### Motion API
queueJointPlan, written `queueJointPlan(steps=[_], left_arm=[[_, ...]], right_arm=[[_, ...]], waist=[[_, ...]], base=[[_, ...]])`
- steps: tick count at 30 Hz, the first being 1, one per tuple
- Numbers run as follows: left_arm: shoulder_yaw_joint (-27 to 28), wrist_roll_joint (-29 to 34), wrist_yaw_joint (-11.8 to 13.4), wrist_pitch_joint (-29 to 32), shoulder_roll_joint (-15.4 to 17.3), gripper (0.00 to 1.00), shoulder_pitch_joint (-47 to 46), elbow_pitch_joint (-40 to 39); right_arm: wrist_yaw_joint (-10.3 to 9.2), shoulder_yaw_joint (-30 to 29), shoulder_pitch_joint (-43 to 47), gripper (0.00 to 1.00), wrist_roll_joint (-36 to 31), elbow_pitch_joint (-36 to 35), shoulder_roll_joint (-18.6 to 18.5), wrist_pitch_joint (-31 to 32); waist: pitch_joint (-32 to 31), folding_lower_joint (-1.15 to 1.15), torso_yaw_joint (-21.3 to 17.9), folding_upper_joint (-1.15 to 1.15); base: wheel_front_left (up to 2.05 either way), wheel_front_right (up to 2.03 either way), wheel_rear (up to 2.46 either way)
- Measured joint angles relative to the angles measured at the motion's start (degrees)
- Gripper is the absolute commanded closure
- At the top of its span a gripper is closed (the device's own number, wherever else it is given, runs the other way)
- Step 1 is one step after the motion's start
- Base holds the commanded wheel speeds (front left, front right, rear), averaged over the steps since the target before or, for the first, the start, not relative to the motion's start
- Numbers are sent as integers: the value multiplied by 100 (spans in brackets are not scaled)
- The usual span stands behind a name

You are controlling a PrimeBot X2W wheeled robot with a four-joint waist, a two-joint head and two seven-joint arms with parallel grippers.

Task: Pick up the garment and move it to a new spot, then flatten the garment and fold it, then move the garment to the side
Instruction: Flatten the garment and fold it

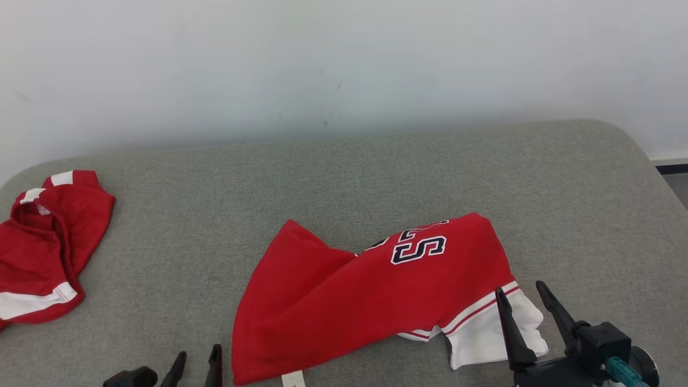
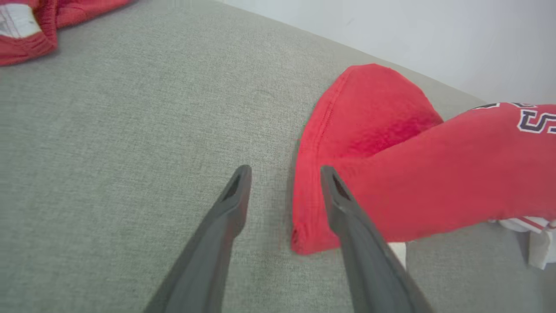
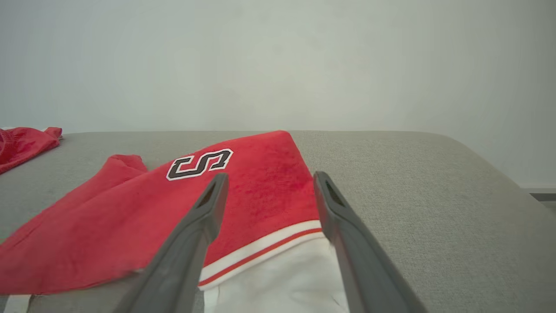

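Observation:
A red garment (image 1: 365, 293) with a navy and white "S" and a white striped end lies crumpled on the grey cushioned surface (image 1: 344, 177), near its front middle. My left gripper (image 1: 196, 364) is open at the garment's lower left corner, one finger beside the red edge (image 2: 304, 204) and one over bare fabric. My right gripper (image 1: 520, 298) is open above the white end (image 3: 278, 278), its fingers (image 3: 208, 208) straddling the striped band. Nothing is held.
A second red and white garment (image 1: 45, 247) lies bunched at the far left edge of the surface, also seen as red cloth (image 2: 39, 26) in the left wrist view. A pale wall (image 1: 344, 64) rises behind. The surface's right edge drops to the floor (image 1: 678, 183).

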Motion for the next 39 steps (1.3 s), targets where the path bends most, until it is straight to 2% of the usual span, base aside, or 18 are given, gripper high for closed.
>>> queueJointPlan(steps=[5,9,12,22,29,39], left_arm=[[121,10,-101,-590,-75,0,13,80],[320,201,-222,-812,-64,0,103,-85],[643,404,-301,-836,-109,0,226,-423],[1712,1300,-768,-851,-590,0,740,-1393],[1975,1570,-943,-851,-742,0,1002,-1427],[2116,1760,-1056,-851,-824,0,1252,-1349]], right_arm=[[0,-216,8,0,-1,-15,8,-5],[0,-466,37,0,-1,-33,9,2],[0,-670,70,0,4,-33,11,31],[0,-1009,203,0,55,189,-102,153],[0,-1112,291,0,46,366,-176,100],[0,-1104,363,0,47,422,-207,105]], waist=[[-41,0,-37,0],[-119,0,-40,0],[-189,0,-16,0],[-470,0,90,0],[-614,0,90,0],[-702,0,-26,0]], base=[[0,0,0],[0,0,0],[0,0,0],[0,0,0],[0,0,0],[0,0,0]])
